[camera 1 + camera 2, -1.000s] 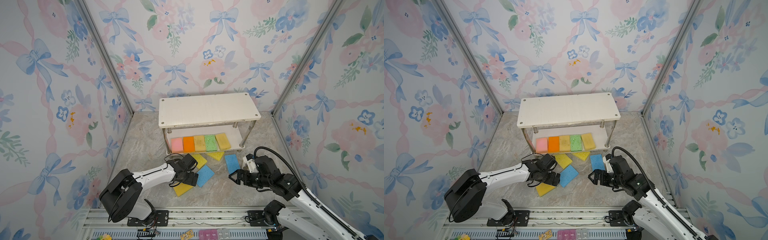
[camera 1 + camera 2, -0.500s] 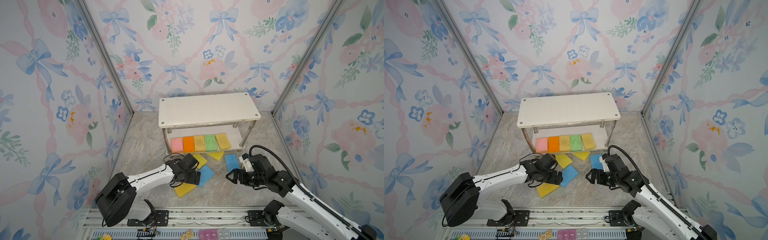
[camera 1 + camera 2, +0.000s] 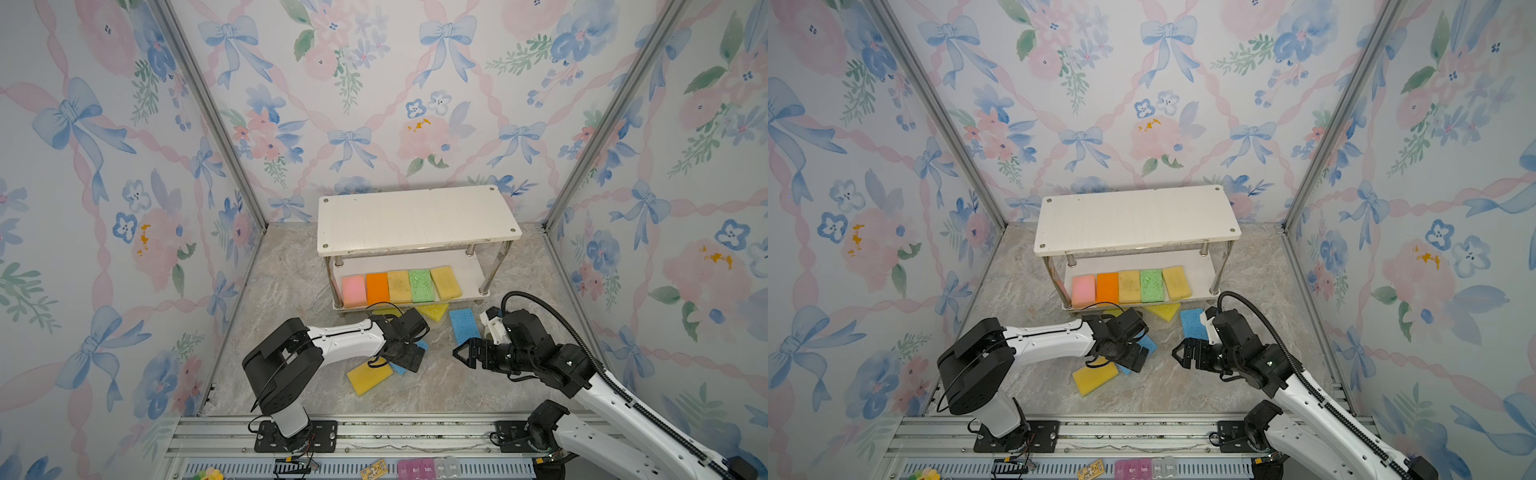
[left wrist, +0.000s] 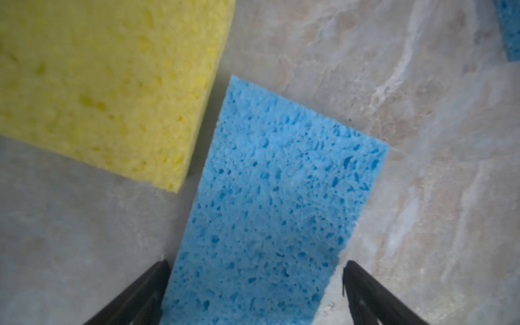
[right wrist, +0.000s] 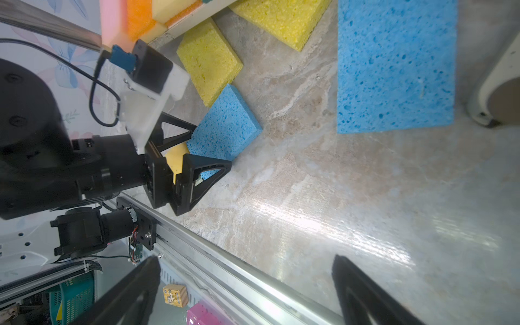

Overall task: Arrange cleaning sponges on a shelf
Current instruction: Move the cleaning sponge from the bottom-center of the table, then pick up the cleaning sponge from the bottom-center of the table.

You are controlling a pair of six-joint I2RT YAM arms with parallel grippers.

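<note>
My left gripper [image 3: 409, 356] [image 4: 254, 270] is open and low over a blue sponge [image 4: 275, 202] on the floor, one fingertip on either side of it. One finger touches the sponge's edge, and the other stands a little off. A mustard sponge [image 3: 369, 377] lies beside it. My right gripper [image 3: 460, 354] [image 5: 244, 260] hangs open and empty over bare floor, near a second blue sponge [image 3: 464, 326]. Two bright yellow sponges [image 5: 208, 62] [image 5: 284, 19] lie against the shelf [image 3: 415, 218]. Its lower board holds pink [image 3: 353, 290], orange, mustard, green [image 3: 421, 285] and mustard sponges in a row.
The shelf's top board carries nothing. Patterned walls close in the left, back and right sides. An aluminium rail [image 3: 374, 428] with both arm bases runs along the front edge. Marble floor [image 3: 291, 291] lies left of the shelf.
My left gripper has slid right over the blue sponge. The right gripper has drifted a little left. Both stay open.
</note>
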